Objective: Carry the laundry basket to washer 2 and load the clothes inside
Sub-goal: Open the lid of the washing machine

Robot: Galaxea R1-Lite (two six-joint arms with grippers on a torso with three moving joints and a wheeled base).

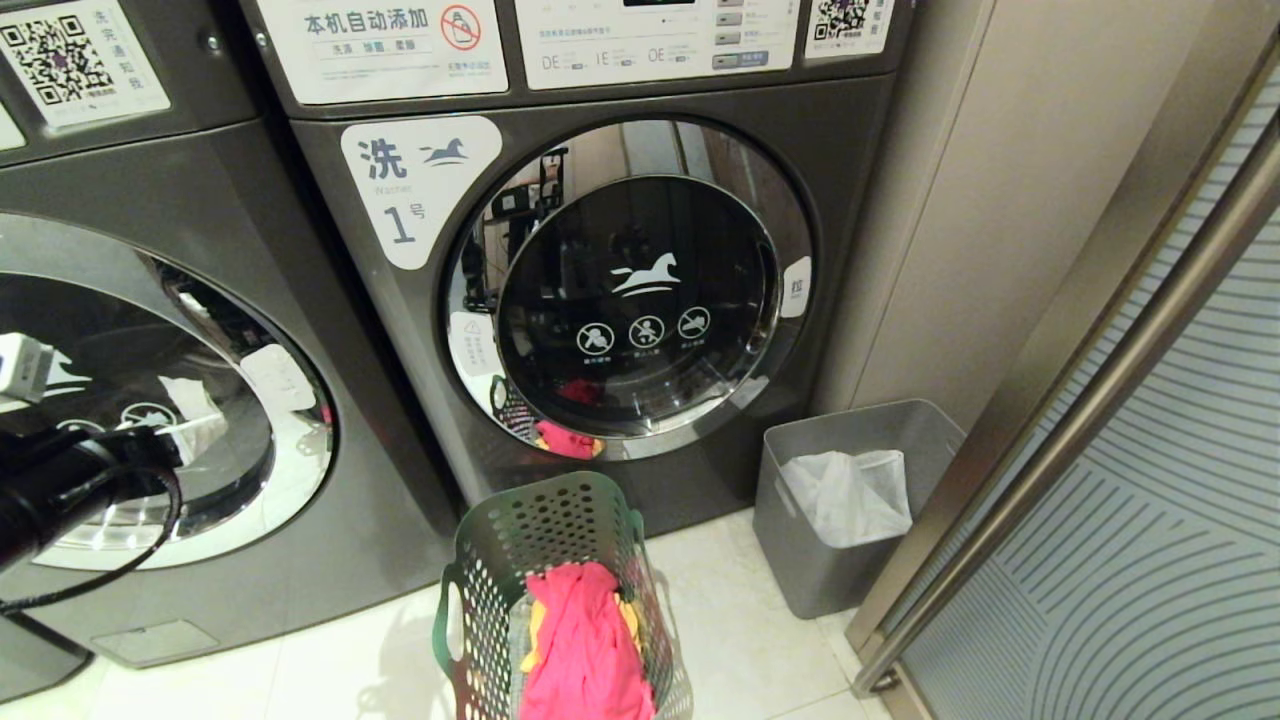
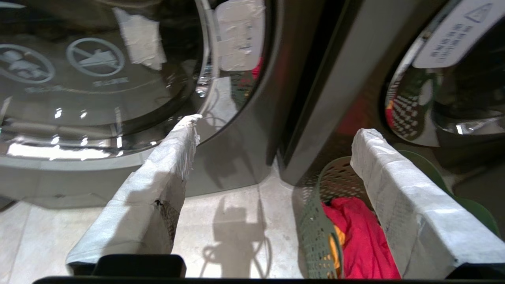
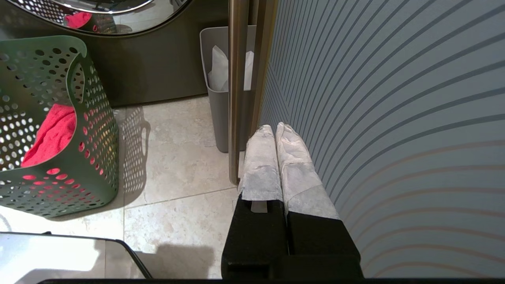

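Left arm (image 1: 70, 490) enters at the left edge of the head view, low, in front of the machine on the left. That machine's number label is not in view, so I cannot confirm it is washer 2; the one beside it carries the numeral 1 (image 1: 405, 225). Its round chrome-ringed door (image 1: 170, 420) is shut.

Left gripper (image 2: 272, 130): jaws spread wide, nothing between them but bare floor tile, the seam where the two machine fronts meet and part of the laundry basket. One taped finger (image 2: 158, 177) lies toward the left machine's door; the other crosses over the laundry basket (image 2: 315, 221).

The basket stands on the floor in front of washer 1 (image 1: 640, 300), near the bottom of the head view, upright, still loaded. The pink-red garment (image 1: 585, 650) lies on top, with a sliver of the yellow-orange garment (image 1: 533, 630) at its edge. No denim piece visible.

The relation that matters: the basket sits off to the right-hand side of the left gripper's opening, not centred between the fingers, and below them. The basket's near handle cut-out (image 1: 455, 620) faces the left arm. Left arm is nearer the left machine's door; judging from that, the door handle looks the likelier next target, with the basket then a short reach to the right.

Grey bin (image 1: 800, 560) with the white sheet stands just right of the basket, by the wall.

Right gripper (image 3: 276, 134): fingers pressed together, empty, parked beside the striped glass door (image 3: 394, 118), well apart from the basket.
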